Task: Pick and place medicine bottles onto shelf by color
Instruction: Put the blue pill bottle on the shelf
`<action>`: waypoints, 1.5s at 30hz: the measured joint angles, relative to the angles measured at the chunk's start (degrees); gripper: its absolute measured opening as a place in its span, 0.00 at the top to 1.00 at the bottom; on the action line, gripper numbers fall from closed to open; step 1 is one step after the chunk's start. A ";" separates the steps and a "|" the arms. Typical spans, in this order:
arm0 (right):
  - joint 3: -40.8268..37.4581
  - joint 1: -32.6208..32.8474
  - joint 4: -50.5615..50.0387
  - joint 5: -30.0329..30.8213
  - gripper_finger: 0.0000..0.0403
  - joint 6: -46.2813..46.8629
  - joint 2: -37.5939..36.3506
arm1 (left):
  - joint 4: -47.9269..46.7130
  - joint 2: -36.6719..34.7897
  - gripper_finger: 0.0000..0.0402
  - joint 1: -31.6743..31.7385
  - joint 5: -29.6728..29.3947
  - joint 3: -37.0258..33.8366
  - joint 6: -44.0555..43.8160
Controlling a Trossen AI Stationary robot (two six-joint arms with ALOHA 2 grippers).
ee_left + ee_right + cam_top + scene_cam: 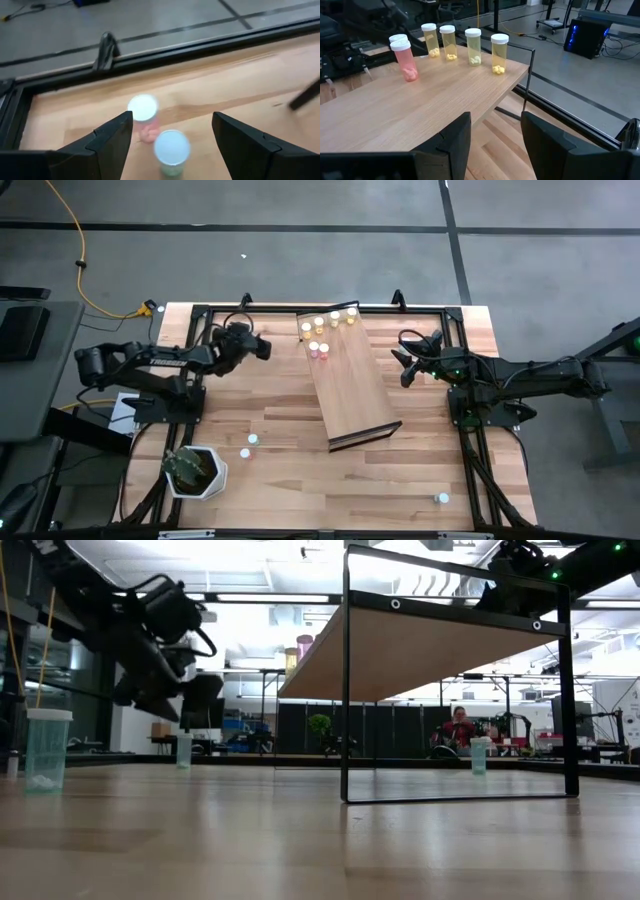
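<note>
The shelf [350, 385] stands tilted across the middle of the worktop [290, 480], and on its far end stand six medicine bottles: four yellow bottles [472, 46] in a row along the far edge and two pink bottles [405, 60] just nearer, close together. In the high view three more bottles stand on the bare worktop: two [248, 446] near the white planter [195, 470] at the near left and one [442, 498] at the near right corner; the low view shows one of these as pale teal-green. The left end effector [262, 346] hovers left of the shelf's far end with its fingers [112, 142] spread wide and nothing between them; its wrist view shows a pink bottle [144, 116] and a green-tinted one [171, 152] below the gap. The right end effector [405, 365] waits right of the shelf, fingers [455, 142] partly apart and empty.
</note>
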 joint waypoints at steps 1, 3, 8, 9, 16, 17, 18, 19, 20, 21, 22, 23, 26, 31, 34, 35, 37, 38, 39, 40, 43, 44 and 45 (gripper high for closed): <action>0.00 0.00 0.00 0.00 0.59 0.01 -0.02 | 0.04 0.65 0.35 0.44 0.02 0.00 -0.78; 0.00 0.00 0.00 0.00 0.59 0.00 -0.02 | 0.27 1.72 0.35 1.48 0.24 0.00 -1.78; 0.00 0.00 0.00 0.00 0.59 -0.13 0.00 | 2.34 4.21 0.35 3.65 1.68 0.00 -3.77; 0.00 0.00 -0.02 0.00 0.59 -0.15 0.00 | 3.35 4.68 0.35 4.01 2.71 0.00 -3.82; 0.00 0.00 -0.01 0.00 0.59 -0.15 0.01 | 5.56 8.28 0.35 5.93 6.56 0.00 -4.72; 0.00 0.00 -0.02 0.00 0.59 -0.15 0.01 | 5.54 8.68 0.35 6.13 6.56 0.00 -5.07; 0.00 0.00 -0.02 0.00 0.59 -0.15 -0.01 | 5.63 9.00 0.35 6.25 6.56 0.00 -5.09; 0.00 -0.01 -0.02 0.01 0.59 -0.15 0.01 | 5.92 9.27 0.35 6.36 6.56 0.00 -5.07; 0.00 0.00 -0.02 0.00 0.59 -0.15 0.00 | 6.19 9.44 0.35 6.47 6.59 0.00 -5.04; 0.00 0.00 -0.02 0.00 0.59 -0.15 0.01 | 6.28 9.46 0.35 6.47 6.80 0.00 -5.02; 0.00 0.00 -0.02 0.01 0.59 -0.15 0.01 | 6.36 9.46 0.35 6.47 7.23 0.00 -5.02; 0.00 -0.01 -0.02 0.00 0.59 -0.15 0.01 | 6.36 9.46 0.35 6.47 7.81 0.00 -5.00; 0.00 0.00 -0.02 0.02 0.59 -0.17 -0.01 | 6.21 9.17 0.35 6.47 9.98 0.00 -4.93; 0.00 -0.02 -0.02 0.02 0.59 -0.17 0.01 | 6.12 9.07 0.39 6.47 13.03 0.00 -4.86; 0.00 -0.01 -0.01 0.02 0.59 -0.17 0.01 | 6.02 9.07 0.43 6.47 13.05 0.00 -4.49; 0.00 0.00 -0.01 0.02 0.59 -0.17 0.01 | 5.82 9.07 0.45 6.47 13.07 0.00 -4.49; 0.00 0.00 -0.02 0.02 0.59 -0.20 0.01 | 5.13 9.02 0.48 6.47 13.60 0.00 -4.46; 0.00 0.00 -0.02 0.02 0.59 -0.20 0.01 | 4.53 8.79 0.49 6.48 14.17 0.00 -4.47; 0.00 -0.02 -0.02 0.02 0.59 -0.20 0.01 | 4.03 8.44 0.51 6.50 14.53 0.00 -4.47; 0.00 0.00 -0.02 0.02 0.59 -0.20 0.01 | 3.59 7.99 0.52 6.50 14.82 0.00 -4.46; 0.00 -0.01 -0.02 0.02 0.59 -0.22 0.01 | 1.87 5.95 0.55 6.50 15.36 0.00 -4.46; 0.00 0.00 -0.02 0.02 0.59 -0.22 0.01 | 1.12 5.07 0.56 6.50 15.37 0.00 -4.45; 0.00 -0.02 -0.03 0.02 0.59 -0.22 -0.01 | 0.40 4.15 0.56 6.50 15.37 0.00 -4.45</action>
